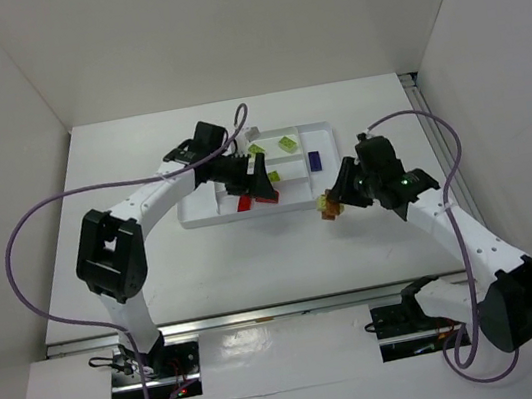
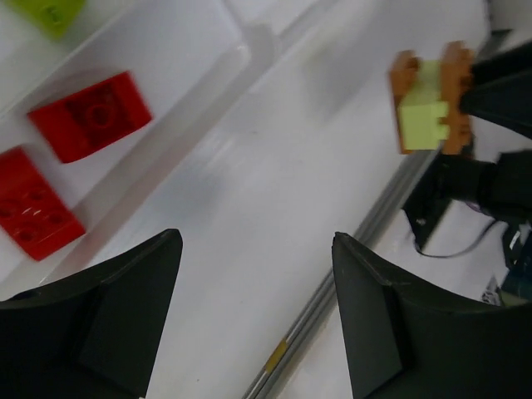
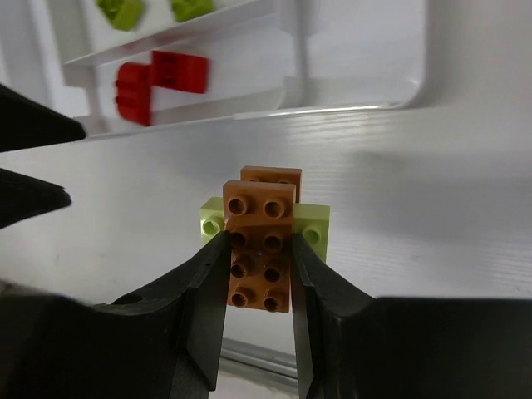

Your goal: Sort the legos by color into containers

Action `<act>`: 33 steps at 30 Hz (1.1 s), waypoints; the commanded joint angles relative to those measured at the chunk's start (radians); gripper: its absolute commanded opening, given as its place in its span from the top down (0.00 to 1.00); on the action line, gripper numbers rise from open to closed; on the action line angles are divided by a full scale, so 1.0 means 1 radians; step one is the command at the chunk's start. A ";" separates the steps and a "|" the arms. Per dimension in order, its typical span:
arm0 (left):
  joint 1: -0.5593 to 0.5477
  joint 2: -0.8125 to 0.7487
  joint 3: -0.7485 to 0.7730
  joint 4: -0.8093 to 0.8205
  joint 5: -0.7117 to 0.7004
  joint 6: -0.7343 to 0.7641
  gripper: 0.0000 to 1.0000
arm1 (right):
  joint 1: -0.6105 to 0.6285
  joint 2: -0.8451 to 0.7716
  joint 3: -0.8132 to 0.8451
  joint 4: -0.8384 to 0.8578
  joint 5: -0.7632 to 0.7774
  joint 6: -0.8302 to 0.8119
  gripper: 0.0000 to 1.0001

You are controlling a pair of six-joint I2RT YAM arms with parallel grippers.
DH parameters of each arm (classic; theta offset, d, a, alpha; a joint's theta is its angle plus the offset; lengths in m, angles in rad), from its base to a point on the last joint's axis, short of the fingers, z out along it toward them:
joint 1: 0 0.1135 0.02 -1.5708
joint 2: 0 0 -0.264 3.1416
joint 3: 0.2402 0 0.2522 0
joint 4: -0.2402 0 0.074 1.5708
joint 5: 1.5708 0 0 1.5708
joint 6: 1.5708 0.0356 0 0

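Clenched on an orange-brown-and-lime lego stack [image 3: 259,206] near the white tray [image 3: 420,79], the right gripper [image 3: 258,248] risked dropping mixed colours into one compartment unless the released left gripper [image 2: 256,249] pulled them apart.

Glossy studded plastic legos [image 3: 259,266]; smooth white plastic tray [image 3: 357,58]; matt black jaws; faintly grained tabletop [image 3: 432,174]

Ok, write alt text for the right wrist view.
The right claw is shut on a brown brick with a lime brick stuck across it, above the table. Beyond lies a white tray holding red bricks and lime ones.
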 commanded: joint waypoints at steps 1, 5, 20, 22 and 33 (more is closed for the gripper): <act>-0.001 -0.107 -0.050 0.167 0.270 0.086 0.17 | -0.023 -0.026 0.071 0.024 -0.179 -0.050 0.79; -0.001 -0.150 -0.164 0.359 0.424 0.014 0.15 | -0.046 -0.062 0.080 0.082 -0.356 -0.041 0.79; -0.010 -0.151 -0.340 0.909 0.657 -0.322 0.14 | -0.076 -0.201 -0.044 0.242 -0.730 -0.010 0.79; -0.010 -0.133 -0.351 0.976 0.682 -0.391 0.12 | -0.076 -0.201 -0.053 0.242 -0.745 -0.020 0.79; -0.042 -0.073 -0.383 1.220 0.774 -0.522 0.18 | -0.086 -0.201 -0.072 0.360 -0.862 0.010 0.79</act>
